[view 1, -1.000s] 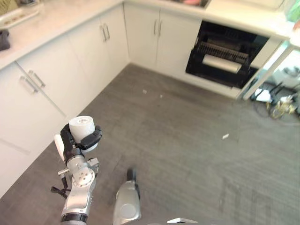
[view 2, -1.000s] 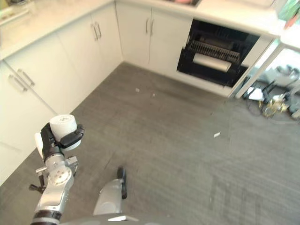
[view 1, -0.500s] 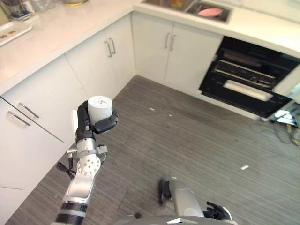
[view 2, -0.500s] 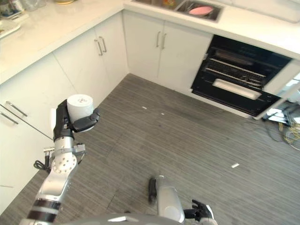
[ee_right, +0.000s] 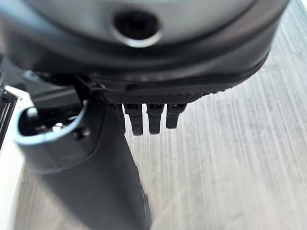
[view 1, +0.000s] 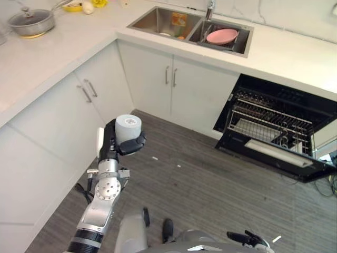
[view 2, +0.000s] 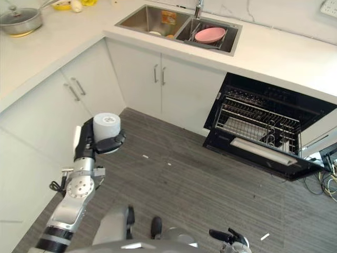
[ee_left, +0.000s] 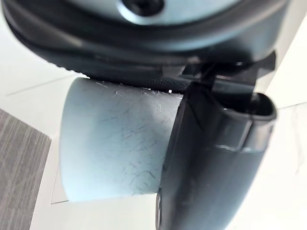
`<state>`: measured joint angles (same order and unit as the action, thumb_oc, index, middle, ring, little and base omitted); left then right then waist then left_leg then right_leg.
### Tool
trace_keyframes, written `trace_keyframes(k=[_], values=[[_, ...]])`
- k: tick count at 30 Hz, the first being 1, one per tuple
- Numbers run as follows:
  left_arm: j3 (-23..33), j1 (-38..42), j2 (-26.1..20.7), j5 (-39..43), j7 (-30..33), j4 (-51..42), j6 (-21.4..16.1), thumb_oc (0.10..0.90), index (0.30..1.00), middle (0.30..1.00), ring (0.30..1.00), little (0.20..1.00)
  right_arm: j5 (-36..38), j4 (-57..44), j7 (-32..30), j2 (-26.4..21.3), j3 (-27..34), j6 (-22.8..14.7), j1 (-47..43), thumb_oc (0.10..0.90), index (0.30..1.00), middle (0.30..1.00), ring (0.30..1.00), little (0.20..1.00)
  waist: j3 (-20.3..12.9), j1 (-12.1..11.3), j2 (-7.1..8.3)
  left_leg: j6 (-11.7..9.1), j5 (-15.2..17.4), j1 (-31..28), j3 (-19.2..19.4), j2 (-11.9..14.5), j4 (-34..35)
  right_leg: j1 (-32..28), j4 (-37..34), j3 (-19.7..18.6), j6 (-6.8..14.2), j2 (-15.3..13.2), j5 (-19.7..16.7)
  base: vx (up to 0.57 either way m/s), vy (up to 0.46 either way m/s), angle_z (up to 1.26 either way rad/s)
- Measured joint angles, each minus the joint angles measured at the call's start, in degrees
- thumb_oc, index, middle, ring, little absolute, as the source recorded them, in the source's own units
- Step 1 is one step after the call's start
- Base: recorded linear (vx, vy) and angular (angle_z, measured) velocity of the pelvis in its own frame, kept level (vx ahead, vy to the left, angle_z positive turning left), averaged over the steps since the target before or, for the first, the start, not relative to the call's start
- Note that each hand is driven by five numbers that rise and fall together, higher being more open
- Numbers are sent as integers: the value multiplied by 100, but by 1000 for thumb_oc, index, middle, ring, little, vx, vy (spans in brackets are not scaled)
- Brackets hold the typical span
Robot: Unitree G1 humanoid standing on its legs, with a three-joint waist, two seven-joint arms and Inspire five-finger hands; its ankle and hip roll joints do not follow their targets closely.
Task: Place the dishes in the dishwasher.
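My left hand (view 1: 109, 148) is raised in front of the white corner cabinets, shut on a pale upside-down cup (view 1: 128, 127). Up close, the cup's scratched wall (ee_left: 112, 139) lies against the palm with the thumb (ee_left: 213, 158) wrapped round it. The open dishwasher (view 1: 275, 129) is at the right under the counter, its wire rack (view 1: 268, 118) showing and its door (view 1: 274, 158) folded down. My right hand (view 1: 246, 239) hangs low over the floor with relaxed fingers (ee_right: 151, 117) and holds nothing.
A double sink (view 1: 174, 21) in the counter holds a pink plate (view 1: 222, 36). A lidded pan (view 1: 30, 21) sits on the left counter (view 1: 58, 47). White cabinets (view 1: 174, 89) line the left and back. Grey floor (view 1: 210, 184) lies between me and the dishwasher.
The whole picture has shifted: the camera moved, so the sink and the open dishwasher now show nearer and more fully. My left hand still holds the cup upside down.
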<state>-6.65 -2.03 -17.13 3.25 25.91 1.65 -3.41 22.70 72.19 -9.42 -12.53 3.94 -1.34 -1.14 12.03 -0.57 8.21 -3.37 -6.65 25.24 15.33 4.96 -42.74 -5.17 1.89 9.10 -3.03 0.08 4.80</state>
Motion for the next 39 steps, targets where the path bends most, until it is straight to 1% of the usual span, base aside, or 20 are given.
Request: trace_keyframes(k=[1,2,3,4,6,7,8,12,14,16,18,19,20,22,25,28,31,34,35,39], values=[[-6,6,40,72,40,131,32,400,300,300,300,300,-1,-96,8,-161,-257,-4,-22,800,900,900,900,900,49,158,-281,-25,-54,-103,-302,81,1273,-522,-244,-93,-369,292,-143,323,128,-47],[-51,-25,-49,65,4,235,94,400,300,300,300,300,-14,-185,40,-244,-436,-66,28,800,900,900,900,900,-6,260,-519,28,-25,-202,-784,45,2246,-836,-299,-268,-165,486,-41,478,168,-129],[-39,-155,-119,50,-4,255,97,400,300,300,300,300,-14,38,43,-283,-526,-135,12,800,900,900,900,900,-238,182,-617,153,129,-688,-1815,-125,4105,-978,-306,-809,53,504,193,417,86,-185],[7,-153,-165,47,18,257,98,400,300,300,300,300,-14,185,33,-335,-524,-148,-77,800,900,900,900,900,-233,50,-663,54,136,-939,-2550,-200,4861,-1246,-440,-1215,95,432,261,379,123,-229],[-1,-128,-120,-84,85,250,103,400,300,300,300,300,-20,364,-14,-488,-513,-145,25,800,900,900,900,900,-287,89,-752,-63,71,-1135,-3499,-592,4730,-1835,-653,-1949,324,233,403,282,238,-175],[-145,0,-159,-150,103,272,109,400,300,300,300,300,-19,473,-38,-361,-500,-116,290,800,900,900,900,900,-386,250,-598,-201,-664,-1322,-3343,-749,4420,-2082,-304,-2172,538,70,551,219,378,-103],[-193,103,-286,-156,99,255,144,400,300,300,300,300,-18,495,-62,-165,-439,-124,423,800,900,900,900,900,-434,331,-409,254,-679,-1479,-3265,-789,4601,-1726,339,-2179,733,-54,559,111,318,-78],[-492,522,-557,-166,-94,204,160,400,300,300,300,300,-11,632,-90,-6,-94,-31,556,800,900,900,900,900,-320,548,-526,624,-406,-1967,-2942,-663,4796,-760,308,-2284,999,-335,1038,96,241,-79],[-705,440,-723,-225,-255,74,34,400,300,300,300,300,-10,539,-90,23,-97,-20,646,800,900,900,900,900,-231,669,-641,766,-248,-2335,-2571,-779,4797,-273,-149,-2537,1244,-535,842,28,280,-100],[-1064,386,-730,-346,-338,30,-28,400,300,300,300,300,-15,499,-78,134,-299,62,635,800,900,900,900,900,-226,753,-619,715,170,-2556,-2435,-930,4797,342,76,-2681,1499,-636,-95,-30,189,-75],[-1165,343,-709,-413,-345,19,-172,400,300,300,300,300,-24,456,-68,256,-331,86,513,800,900,900,900,900,-190,729,-572,757,323,-2594,-2137,-991,4796,485,242,-2807,1420,-681,68,-63,123,-105],[-1114,370,-745,-415,-343,16,-166,400,300,300,300,300,-138,259,-67,420,-557,63,197,800,900,900,900,900,-134,714,-479,833,396,-2466,-1636,-976,4796,752,53,-2630,1527,-720,-202,-88,170,-140],[-1017,371,-748,-410,-341,20,-143,400,300,300,300,300,-205,218,-67,465,-581,39,89,800,900,900,900,900,-86,700,-419,868,420,-2443,-1409,-960,4795,892,31,-1876,1474,-847,-315,-118,185,-183],[-716,172,-778,-503,-279,17,-153,400,300,300,300,300,-391,219,-119,445,-561,-32,-10,800,900,900,900,900,-35,504,-355,872,526,-2512,-764,-803,4792,1044,-105,396,1344,-1230,-404,-59,69,-163],[-506,39,-787,-549,-186,35,-67,400,300,300,300,300,-497,258,-199,292,-509,-29,214,800,900,900,900,900,-11,466,-390,794,614,-2655,-549,-699,4751,775,-92,305,1705,-1296,-759,-177,192,-66],[-317,39,-795,-563,-71,27,20,400,300,300,300,300,-522,375,-203,230,-485,56,247,800,900,900,900,900,110,119,-446,760,625,-2774,-191,-453,4691,994,1792,384,1625,-1198,-169,-131,87,-48],[-18,49,-791,-565,27,0,34,400,300,300,300,300,-558,176,-225,20,-482,29,352,800,900,900,900,900,150,108,-548,536,563,-2843,-161,-356,4705,411,1081,175,1549,-951,67,-98,-46,-15],[383,31,-811,-577,68,-139,34,400,300,300,300,300,-580,-336,-257,-190,-475,19,360,800,900,900,900,900,87,37,-456,309,493,-2918,120,-334,4792,-293,-556,126,1080,-789,-213,-52,-62,-45],[531,30,-745,-593,129,-142,42,400,300,300,300,300,-583,-566,-268,-352,-490,-28,297,800,900,900,900,900,82,121,-514,231,447,-2916,152,-256,4794,-368,-773,76,874,-679,-368,-53,-94,-38],[534,-80,-573,-621,114,-524,33,400,300,300,300,300,-568,-2568,-414,-1006,221,9,826,800,900,900,900,900,-18,279,-681,55,321,-2918,88,0,4776,-407,-769,60,844,-428,-353,-64,-76,3]])
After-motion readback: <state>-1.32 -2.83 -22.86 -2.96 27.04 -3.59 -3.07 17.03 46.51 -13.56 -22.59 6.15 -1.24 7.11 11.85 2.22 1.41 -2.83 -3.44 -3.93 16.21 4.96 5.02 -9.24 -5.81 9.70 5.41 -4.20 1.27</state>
